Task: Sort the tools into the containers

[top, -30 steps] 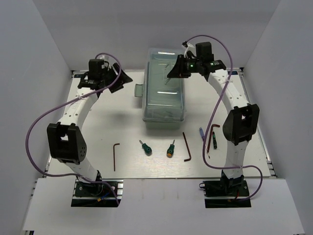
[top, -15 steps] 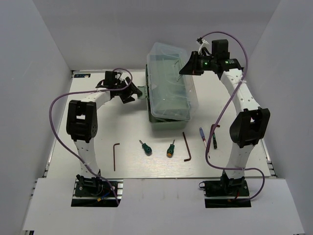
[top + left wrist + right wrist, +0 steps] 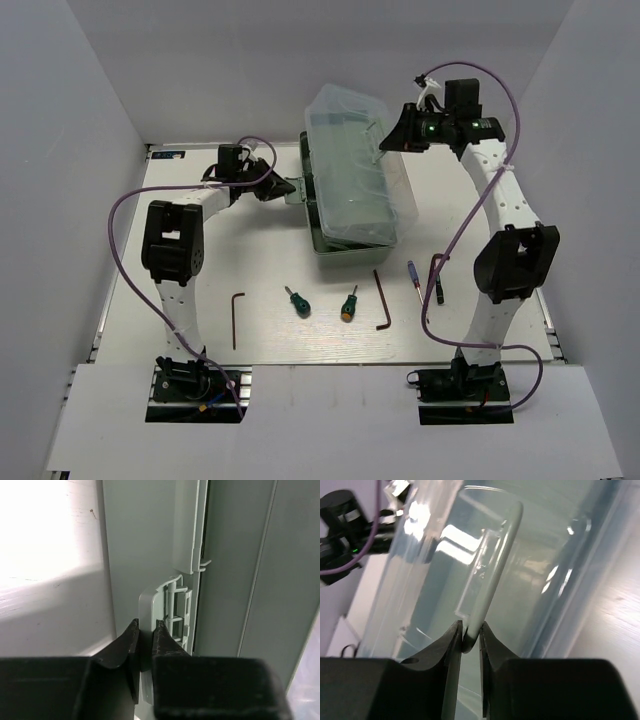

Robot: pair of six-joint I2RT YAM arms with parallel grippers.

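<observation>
The toolbox [image 3: 352,238] stands at the back middle, its clear lid [image 3: 350,150] raised and tilted. My right gripper [image 3: 388,140] is shut on the lid's pale handle [image 3: 496,560], pinched between its jaws [image 3: 469,634]. My left gripper [image 3: 281,188] is shut on the pale green latch tab [image 3: 149,605] at the box's left side. Tools lie on the table in front: a hex key [image 3: 237,318], two stubby green-handled screwdrivers [image 3: 297,301] [image 3: 349,304], a second hex key [image 3: 383,300], a blue-handled screwdriver [image 3: 413,272] and a dark green-handled one [image 3: 440,286].
White walls close in the table on the left, back and right. The right arm's elbow [image 3: 515,262] hangs over the table's right side near the thin screwdrivers. Purple cables loop off both arms.
My left arm swung right to the toolbox's left side and closed on the latch tab. The right gripper rose with the handle, tilting the clear lid up.
</observation>
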